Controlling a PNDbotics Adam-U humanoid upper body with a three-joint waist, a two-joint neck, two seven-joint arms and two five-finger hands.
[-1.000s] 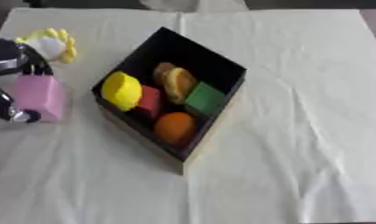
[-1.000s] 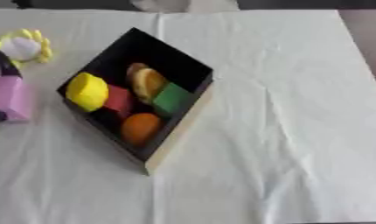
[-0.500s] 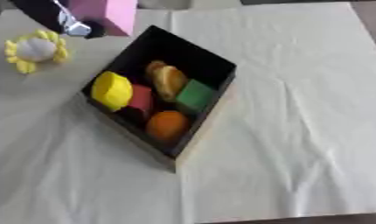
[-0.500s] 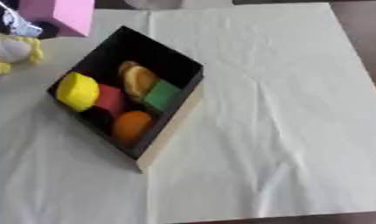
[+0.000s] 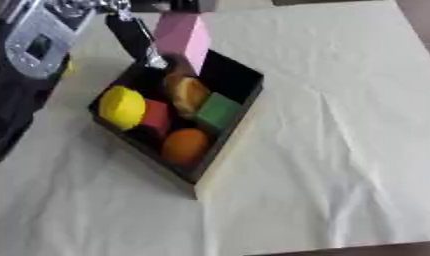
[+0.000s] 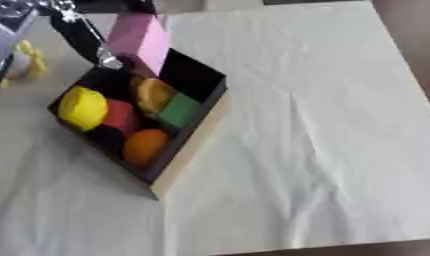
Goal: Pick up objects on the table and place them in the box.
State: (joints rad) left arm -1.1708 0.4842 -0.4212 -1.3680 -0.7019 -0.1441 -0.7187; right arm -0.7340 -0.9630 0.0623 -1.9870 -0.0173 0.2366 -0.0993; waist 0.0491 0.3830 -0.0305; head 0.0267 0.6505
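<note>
Hand, left, pinching pink block above black box; no readable writing anywhere.

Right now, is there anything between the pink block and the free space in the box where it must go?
Nothing visible is in the way. The left hand holds the pink block over the far corner of the box, and the empty compartment lies just beside it.

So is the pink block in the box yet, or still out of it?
Still out: the left hand holds the pink block above the far corner of the box, its lower end about at the rim. Contact cannot be told.
</note>
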